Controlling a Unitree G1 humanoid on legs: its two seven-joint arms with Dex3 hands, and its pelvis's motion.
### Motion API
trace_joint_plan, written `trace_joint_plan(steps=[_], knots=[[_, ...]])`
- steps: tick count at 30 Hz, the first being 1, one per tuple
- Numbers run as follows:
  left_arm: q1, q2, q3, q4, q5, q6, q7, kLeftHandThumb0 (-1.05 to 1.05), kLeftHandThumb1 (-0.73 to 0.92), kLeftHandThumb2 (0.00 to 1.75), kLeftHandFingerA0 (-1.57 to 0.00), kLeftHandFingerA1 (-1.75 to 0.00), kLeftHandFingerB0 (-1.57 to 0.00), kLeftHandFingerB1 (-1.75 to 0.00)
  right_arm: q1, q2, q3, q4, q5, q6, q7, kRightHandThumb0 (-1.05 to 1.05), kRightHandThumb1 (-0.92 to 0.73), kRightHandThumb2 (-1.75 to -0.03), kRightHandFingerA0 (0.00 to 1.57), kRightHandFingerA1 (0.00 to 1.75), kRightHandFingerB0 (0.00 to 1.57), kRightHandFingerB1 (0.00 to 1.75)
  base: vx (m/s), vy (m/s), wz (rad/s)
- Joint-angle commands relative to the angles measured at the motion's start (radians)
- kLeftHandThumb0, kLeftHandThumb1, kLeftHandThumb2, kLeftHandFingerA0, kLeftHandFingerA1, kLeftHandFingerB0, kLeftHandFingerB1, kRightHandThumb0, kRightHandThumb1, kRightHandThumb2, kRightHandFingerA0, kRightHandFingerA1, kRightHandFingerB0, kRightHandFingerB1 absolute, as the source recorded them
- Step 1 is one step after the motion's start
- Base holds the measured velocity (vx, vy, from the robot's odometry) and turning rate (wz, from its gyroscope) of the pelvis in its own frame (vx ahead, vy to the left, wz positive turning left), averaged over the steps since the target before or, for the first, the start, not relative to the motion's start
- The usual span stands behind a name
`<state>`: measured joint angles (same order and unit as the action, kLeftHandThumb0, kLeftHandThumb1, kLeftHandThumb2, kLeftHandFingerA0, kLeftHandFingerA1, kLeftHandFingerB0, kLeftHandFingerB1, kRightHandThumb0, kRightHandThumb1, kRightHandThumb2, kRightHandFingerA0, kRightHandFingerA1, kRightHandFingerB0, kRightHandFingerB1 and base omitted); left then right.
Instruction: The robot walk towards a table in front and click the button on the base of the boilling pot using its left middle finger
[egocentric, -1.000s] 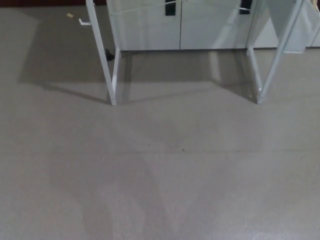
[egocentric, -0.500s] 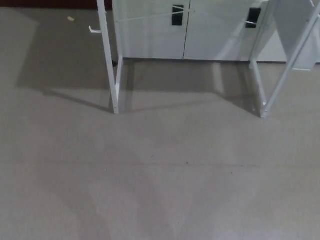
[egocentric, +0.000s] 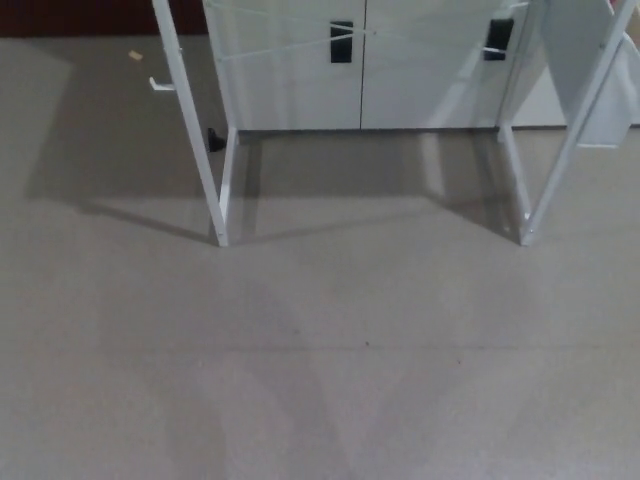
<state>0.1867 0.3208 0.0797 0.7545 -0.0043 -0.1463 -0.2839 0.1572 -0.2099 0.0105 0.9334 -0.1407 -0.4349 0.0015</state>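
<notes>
White table legs (egocentric: 222, 190) stand on grey floor (egocentric: 320, 380).

white table legs (egocentric: 222, 200), standing on floor

— Where do you look from?

— From my head, tilted down at the grey floor (egocentric: 320, 380) ahead of me. There is only this one view, so nothing is shared with another.

— How near is the table?

— Only its white legs (egocentric: 222, 200) show, in the upper half, some way off. Behind them stand pale cabinet doors (egocentric: 290, 70) at the top edge.
</notes>
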Motion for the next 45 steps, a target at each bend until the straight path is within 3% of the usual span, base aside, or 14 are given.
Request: trace_joint_plan(steps=[1,11,28,45], knots=[[-0.002,0.019,0.002,0.000,0.011,-0.009,0.007,-0.19,0.52,0.55,-0.58,-0.45,-0.43,-0.35,0.005,-0.008,0.006,-0.005,-0.011,-0.002,-0.015,-0.23,-0.47,-0.54,0.88,0.58,0.57,0.48,0.12,0.038,-0.10],[0.002,0.021,-0.006,0.003,0.012,-0.013,0.014,-0.19,0.51,0.55,-0.58,-0.45,-0.44,-0.35,0.008,-0.008,0.012,0.004,-0.016,-0.013,-0.014,-0.22,-0.46,-0.53,0.88,0.59,0.57,0.49,0.14,0.175,0.04],[0.003,0.023,-0.009,0.005,0.011,-0.014,0.010,-0.18,0.52,0.55,-0.58,-0.45,-0.43,-0.35,0.006,-0.013,0.024,0.022,-0.023,-0.036,-0.025,-0.22,-0.46,-0.53,0.89,0.59,0.58,0.49,0.12,-0.171,0.05],[-0.006,0.031,-0.023,0.017,0.024,-0.032,0.023,-0.20,0.52,0.55,-0.61,-0.45,-0.44,-0.35,-0.002,-0.019,0.045,0.023,-0.046,-0.035,-0.053,-0.21,-0.45,-0.53,0.93,0.60,0.59,0.49,0.19,0.074,0.00]])
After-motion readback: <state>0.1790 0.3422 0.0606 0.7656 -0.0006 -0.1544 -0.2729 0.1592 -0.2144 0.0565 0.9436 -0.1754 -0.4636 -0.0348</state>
